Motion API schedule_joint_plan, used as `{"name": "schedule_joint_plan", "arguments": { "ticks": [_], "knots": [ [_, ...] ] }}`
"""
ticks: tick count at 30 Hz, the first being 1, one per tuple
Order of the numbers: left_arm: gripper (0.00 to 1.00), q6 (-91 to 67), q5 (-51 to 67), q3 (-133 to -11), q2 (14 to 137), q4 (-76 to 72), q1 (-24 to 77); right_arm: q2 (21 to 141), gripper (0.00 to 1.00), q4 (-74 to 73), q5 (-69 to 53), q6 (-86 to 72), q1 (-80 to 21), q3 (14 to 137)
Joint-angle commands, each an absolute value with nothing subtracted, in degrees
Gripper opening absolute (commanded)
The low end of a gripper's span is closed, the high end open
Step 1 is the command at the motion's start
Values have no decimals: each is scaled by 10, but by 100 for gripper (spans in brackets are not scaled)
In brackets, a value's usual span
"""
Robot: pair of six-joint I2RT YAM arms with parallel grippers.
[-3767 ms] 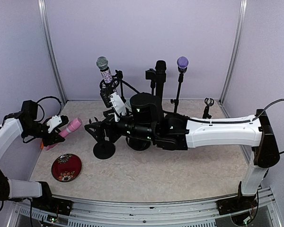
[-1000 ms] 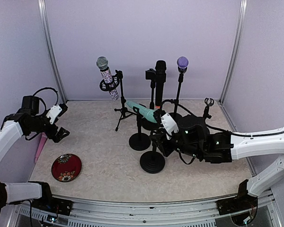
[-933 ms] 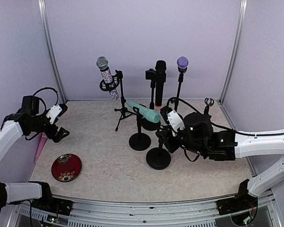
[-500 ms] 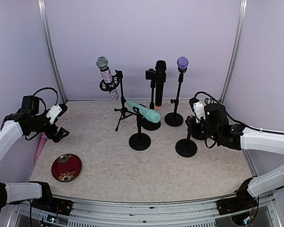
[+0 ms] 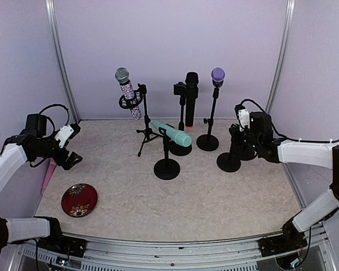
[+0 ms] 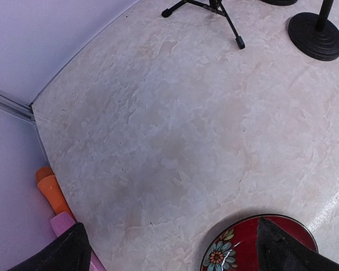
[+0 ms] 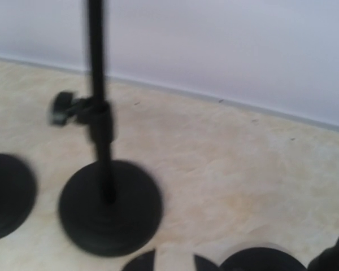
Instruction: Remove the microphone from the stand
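Note:
A pink microphone with an orange end lies flat along the left wall, off any stand; it also shows in the left wrist view. My left gripper hovers open and holds nothing, just right of it. An empty black stand rests its round base at the right back of the table. My right gripper is shut on its pole. In the blurred right wrist view only the tips of that gripper show, close together, and the pole is hidden.
A red flowered plate lies at front left. Four stands hold microphones: silver on a tripod, teal lying sideways, black, purple. A small clip stand is by the right wall.
My right arm has carried the empty stand from the table's middle to the right back. The left arm and the pink microphone have stayed still over the last second.

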State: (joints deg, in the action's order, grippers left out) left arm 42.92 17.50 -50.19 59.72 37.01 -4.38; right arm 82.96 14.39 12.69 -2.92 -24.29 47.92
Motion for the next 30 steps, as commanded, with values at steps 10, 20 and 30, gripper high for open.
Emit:
{"name": "schedule_joint_plan", "arguments": {
  "ticks": [10,20,30],
  "knots": [
    [99,430,174,-535,598,382,-40,868,64,114,79,-13,-182,542],
    [99,409,182,-539,551,340,-53,733,100,49,154,-20,-283,576],
    [99,444,229,-558,565,380,-58,594,100,97,201,-67,-513,463]
  ]
}}
